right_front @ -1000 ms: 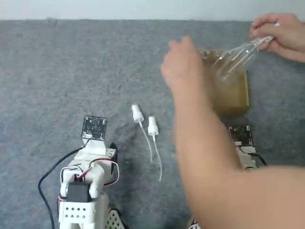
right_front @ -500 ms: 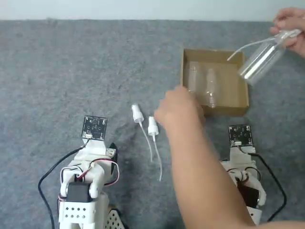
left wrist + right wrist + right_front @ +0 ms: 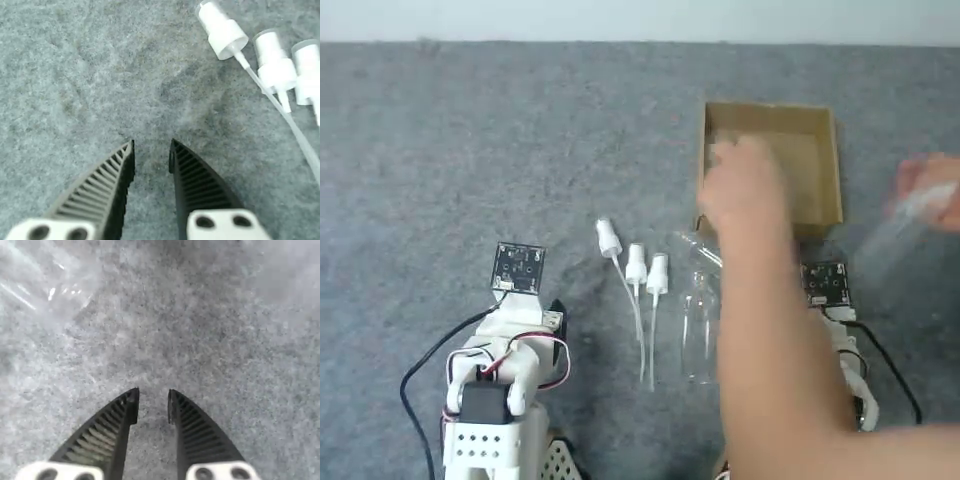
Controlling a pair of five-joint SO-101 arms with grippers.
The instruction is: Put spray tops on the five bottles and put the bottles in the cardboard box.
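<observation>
High view has a hand [image 3: 745, 190] over the box [image 3: 770, 110], three spray tops [image 3: 637, 263] side by side on the desk [image 3: 470, 130] left of the box, a bottle [image 3: 700, 330] lying between tops and box, nearer the arms, and the left pincer [image 3: 150, 150] and right pincer [image 3: 152, 397] each slightly spread, holding nothing.

Soft, even light lies over the grey table [image 3: 470, 130]; shadows are faint. A person's hand [image 3: 930, 190] out beyond the right pincer [image 3: 152, 397] is smeared by motion. Just ahead of that pincer a clear bottle [image 3: 45, 280] looks hazy, with small white glints.
</observation>
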